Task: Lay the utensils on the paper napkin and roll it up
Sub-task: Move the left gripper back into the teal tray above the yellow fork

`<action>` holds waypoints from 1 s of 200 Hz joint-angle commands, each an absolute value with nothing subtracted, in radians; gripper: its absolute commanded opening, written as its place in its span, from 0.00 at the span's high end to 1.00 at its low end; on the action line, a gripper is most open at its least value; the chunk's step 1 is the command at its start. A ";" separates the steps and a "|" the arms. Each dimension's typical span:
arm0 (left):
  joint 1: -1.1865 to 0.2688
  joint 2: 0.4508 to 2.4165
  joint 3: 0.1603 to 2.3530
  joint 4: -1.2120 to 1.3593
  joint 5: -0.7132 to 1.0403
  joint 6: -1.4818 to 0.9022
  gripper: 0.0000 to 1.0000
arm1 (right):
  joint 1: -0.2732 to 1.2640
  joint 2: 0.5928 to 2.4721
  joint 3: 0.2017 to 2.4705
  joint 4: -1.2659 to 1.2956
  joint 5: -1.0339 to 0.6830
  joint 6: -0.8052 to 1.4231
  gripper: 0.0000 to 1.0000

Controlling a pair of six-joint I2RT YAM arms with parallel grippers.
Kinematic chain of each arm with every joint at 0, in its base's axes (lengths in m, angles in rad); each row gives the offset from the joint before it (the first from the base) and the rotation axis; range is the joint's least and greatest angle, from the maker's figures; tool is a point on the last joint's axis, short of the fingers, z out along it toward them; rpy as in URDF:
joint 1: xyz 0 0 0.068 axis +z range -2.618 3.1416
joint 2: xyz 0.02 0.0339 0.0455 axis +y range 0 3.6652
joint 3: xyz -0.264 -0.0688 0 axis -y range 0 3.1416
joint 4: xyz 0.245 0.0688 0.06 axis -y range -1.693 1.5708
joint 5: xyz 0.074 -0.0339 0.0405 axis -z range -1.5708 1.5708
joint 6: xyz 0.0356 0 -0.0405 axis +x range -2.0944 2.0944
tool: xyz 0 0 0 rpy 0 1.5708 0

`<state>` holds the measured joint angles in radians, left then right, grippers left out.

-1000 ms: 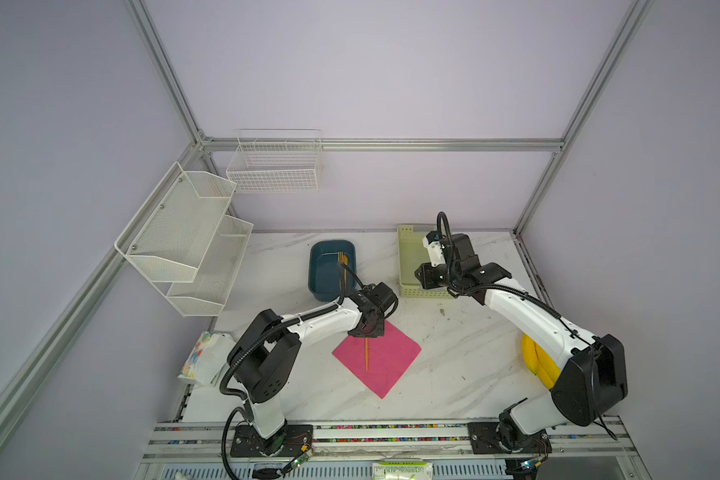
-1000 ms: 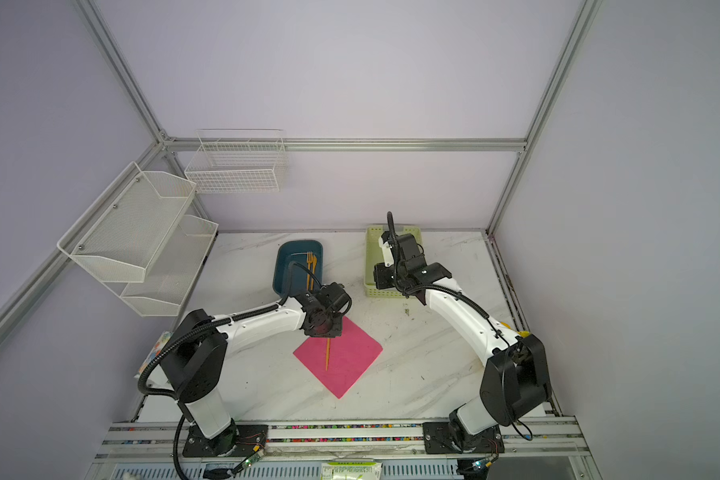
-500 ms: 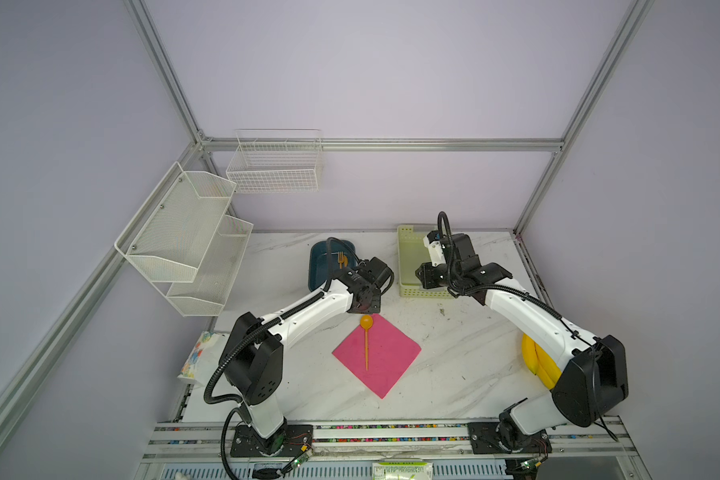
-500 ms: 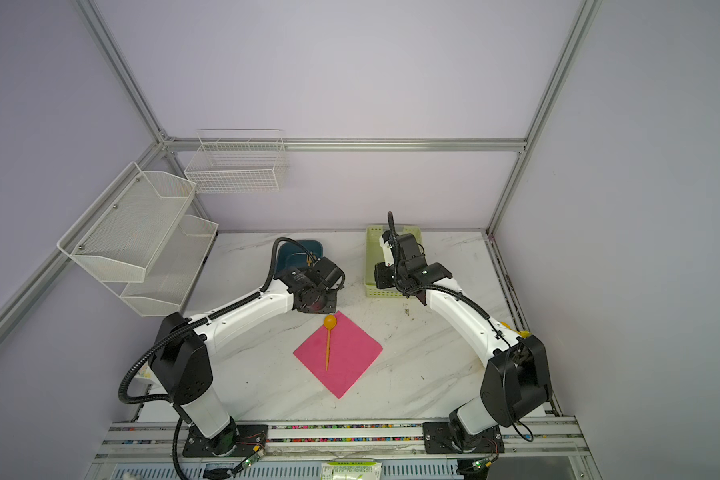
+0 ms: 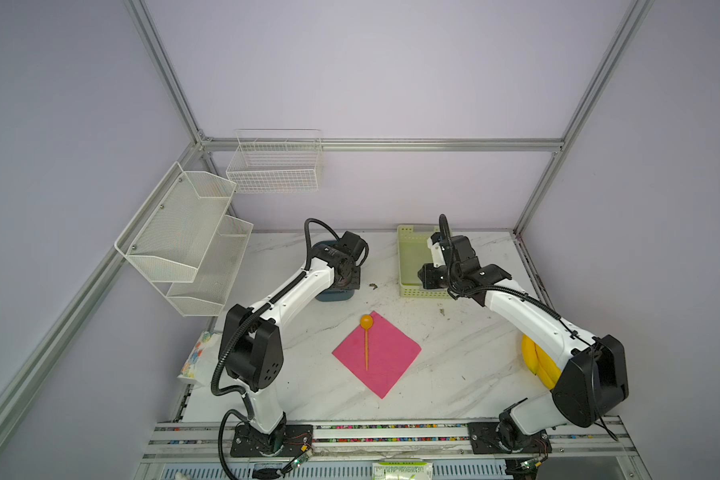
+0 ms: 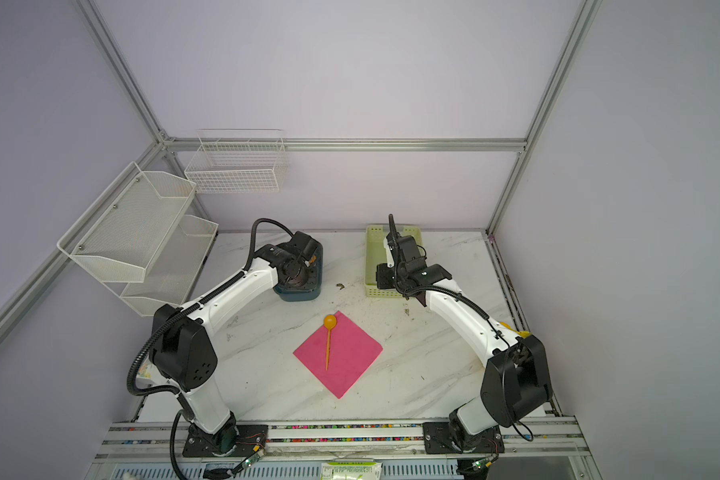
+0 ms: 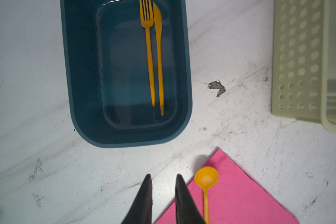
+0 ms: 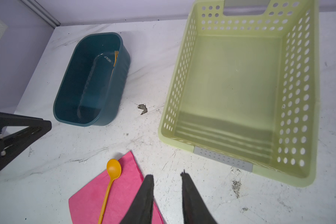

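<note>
- Stretched nearly straight from 7 o'clock on the table: the left arm, wrist bent down over the teal bin at 11 o'clock
- Parted by a narrow gap at the left gripper: dark tapered fingers released, clasping nothing
- Bowed up from 5 o'clock: the right arm, wrist hovering at the near end of the pale green basket at 1 o'clock
- Slack too at the right gripper: fingers apart, nothing between
- Flat at the centre as a diamond: the paper napkin, thin, matte, magenta, corners at 12, 3, 6 and 9 o'clock
- Laid on it along the 12-to-6 line: the spoon, glossy orange plastic, round bowl at 12 o'clock overhanging the napkin's edge onto marble, slim handle ending on the paper
- Lying inside the smooth bin: the fork and knife, same orange, side by side, parallel to the long walls, tines and blade at one end
- Pierced with round holes along the basket's walls; veined white and scuffed across the table
</note>
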<state>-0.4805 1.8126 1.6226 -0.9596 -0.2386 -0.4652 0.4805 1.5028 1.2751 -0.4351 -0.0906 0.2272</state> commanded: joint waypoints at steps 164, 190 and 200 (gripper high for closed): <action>-0.293 2.292 2.141 -0.938 -0.099 -0.372 0.78 | 0.476 1.574 1.401 -0.501 -0.031 0.217 0.71; -0.293 2.339 2.186 -0.933 -0.103 -0.356 0.79 | 0.474 1.580 1.405 -0.502 -0.022 0.210 0.71; -0.291 2.353 2.200 -0.933 -0.105 -0.352 0.79 | 0.474 1.582 1.405 -0.500 -0.019 0.209 0.71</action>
<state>-0.2966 2.3356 2.0861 -0.9447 -0.1169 -0.3901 0.4786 1.5703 1.3815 -0.4801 -0.0441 0.2234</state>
